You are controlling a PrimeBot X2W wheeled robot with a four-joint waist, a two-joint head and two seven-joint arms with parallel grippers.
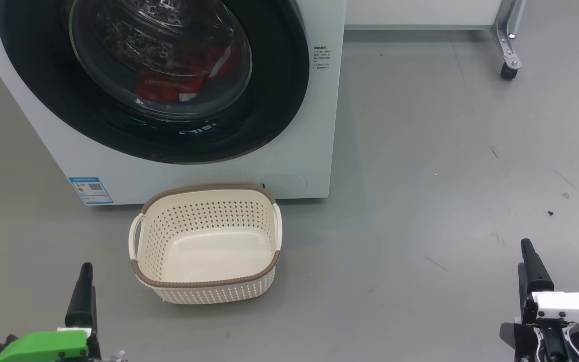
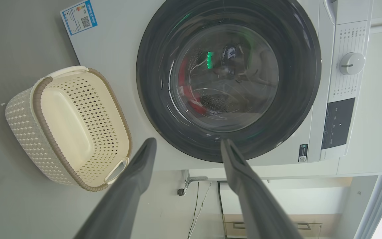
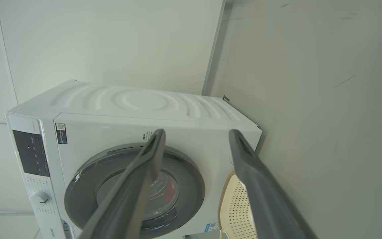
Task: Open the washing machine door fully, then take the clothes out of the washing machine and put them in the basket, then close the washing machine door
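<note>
Washing machine door (image 1: 159, 60) stood shut, so I judged no step of the task done. My left hand (image 2: 188, 141) was spread and held nothing; my right hand (image 3: 197, 131) was likewise spread and empty. Both hung low, well apart from the washing machine (image 1: 314, 151). The basket (image 1: 204, 187) sat empty on the floor (image 1: 420, 176), just before the machine's front, below the door. The clothes (image 1: 169, 83) lay red behind the glass. Opening, unloading and closing were all left to do. Bare floor lay to the right. I judged the door's swing would pass above the basket rim.
</note>
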